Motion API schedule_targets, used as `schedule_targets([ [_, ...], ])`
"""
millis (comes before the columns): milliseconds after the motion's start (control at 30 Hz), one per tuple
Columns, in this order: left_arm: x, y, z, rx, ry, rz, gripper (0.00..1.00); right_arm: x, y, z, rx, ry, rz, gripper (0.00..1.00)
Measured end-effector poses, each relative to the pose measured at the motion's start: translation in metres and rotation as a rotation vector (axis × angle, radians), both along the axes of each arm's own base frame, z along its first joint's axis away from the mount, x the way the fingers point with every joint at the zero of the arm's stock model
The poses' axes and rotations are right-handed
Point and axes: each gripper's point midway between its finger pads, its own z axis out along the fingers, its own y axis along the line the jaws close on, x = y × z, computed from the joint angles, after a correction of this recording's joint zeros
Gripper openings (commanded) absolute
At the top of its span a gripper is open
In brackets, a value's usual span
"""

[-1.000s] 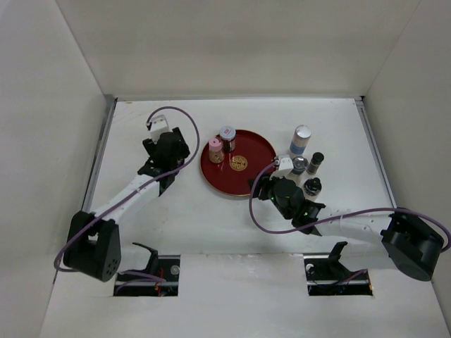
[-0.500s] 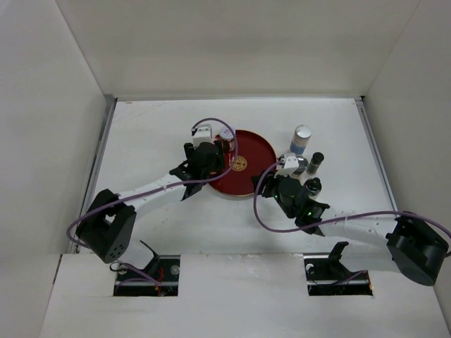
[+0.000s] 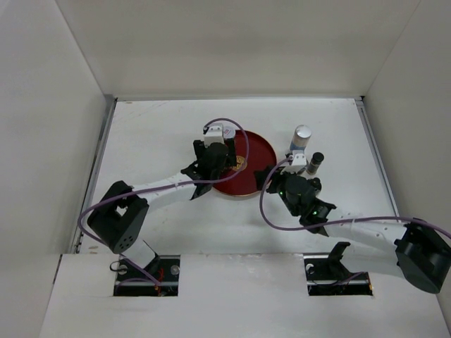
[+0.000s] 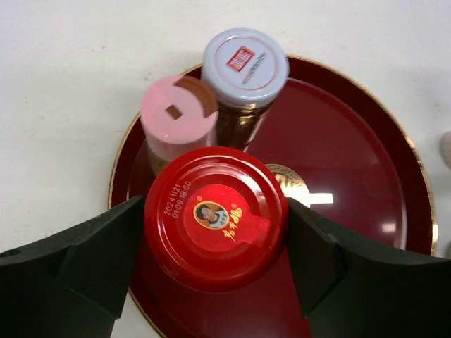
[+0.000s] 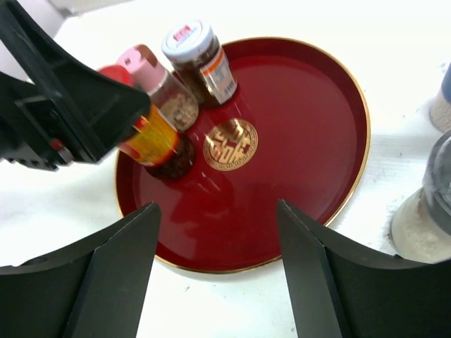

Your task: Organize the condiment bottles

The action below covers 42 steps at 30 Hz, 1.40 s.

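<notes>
My left gripper (image 4: pixel 215 236) is opening around the red-lidded dark jar (image 4: pixel 215 215) on the left part of the round red tray (image 4: pixel 338 155). In the right wrist view the jar (image 5: pixel 151 141) leans, with its base at the tray floor. Just behind it on the tray stand the pink-capped shaker (image 4: pixel 180 116) and the silver-lidded jar (image 4: pixel 244 67). My right gripper (image 5: pixel 217 211) is open and empty above the tray's near rim (image 5: pixel 232 267). From above, the left gripper (image 3: pixel 215 156) is over the tray (image 3: pixel 257 151) and the right gripper (image 3: pixel 283 184) is beside it.
To the right of the tray, on the table, stand the taller white bottle with the blue band (image 3: pixel 301 137) and the dark-capped shaker (image 3: pixel 315 162). A grey-lidded shaker of white grains (image 5: pixel 426 208) stands close by my right fingers. White walls enclose the table.
My left gripper has moved right from the table left of the tray to over the tray's left part. My right gripper has shifted a little right and towards the tray.
</notes>
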Motion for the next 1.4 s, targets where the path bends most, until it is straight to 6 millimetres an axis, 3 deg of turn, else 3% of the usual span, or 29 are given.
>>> schedule_targets([
  [100,-0.001,-0.009,0.010,-0.021,-0.032,-0.017,0.87,0.000,-0.004,0.012,0.018,-0.013,-0.008,0.70],
  [167,-0.003,-0.011,0.018,-0.034,-0.054,-0.026,0.91,0.002,-0.005,0.023,0.025,-0.020,-0.017,0.56],
  [200,-0.003,-0.012,0.023,-0.042,-0.067,-0.029,0.94,0.004,-0.006,0.028,0.027,-0.020,-0.023,0.41],
  [233,-0.005,-0.012,0.027,-0.049,-0.077,-0.031,0.96,0.006,-0.007,0.034,0.026,-0.022,-0.030,0.34],
  [300,-0.008,-0.009,0.038,-0.069,-0.106,-0.035,0.99,0.011,-0.012,0.045,0.029,-0.024,-0.054,0.24],
  [333,-0.011,-0.007,0.044,-0.083,-0.122,-0.035,1.00,0.013,-0.016,0.049,0.025,-0.021,-0.069,0.24],
  [400,-0.017,0.000,0.061,-0.127,-0.172,-0.035,1.00,0.018,-0.028,0.053,0.008,-0.010,-0.110,0.31],
  [567,-0.041,0.025,0.096,-0.260,-0.313,-0.027,0.98,0.032,-0.085,0.053,-0.079,0.031,-0.298,0.78],
  [633,-0.050,0.036,0.099,-0.312,-0.358,-0.017,0.94,0.036,-0.105,0.049,-0.133,0.051,-0.371,0.87],
  [733,-0.060,0.046,0.087,-0.353,-0.381,-0.008,0.92,0.040,-0.117,0.036,-0.214,0.096,-0.418,0.94],
  [867,-0.065,0.058,0.061,-0.369,-0.361,0.018,0.92,0.049,-0.133,0.011,-0.316,0.186,-0.460,0.98],
  [1033,-0.061,0.064,0.047,-0.392,-0.348,0.046,0.92,0.054,-0.150,-0.003,-0.369,0.255,-0.499,1.00],
  [1300,-0.060,0.064,0.043,-0.420,-0.348,0.055,0.92,0.054,-0.136,-0.018,-0.363,0.303,-0.429,0.92],
  [1400,-0.058,0.064,0.040,-0.416,-0.344,0.060,0.93,0.055,-0.130,-0.033,-0.375,0.340,-0.402,0.79],
])
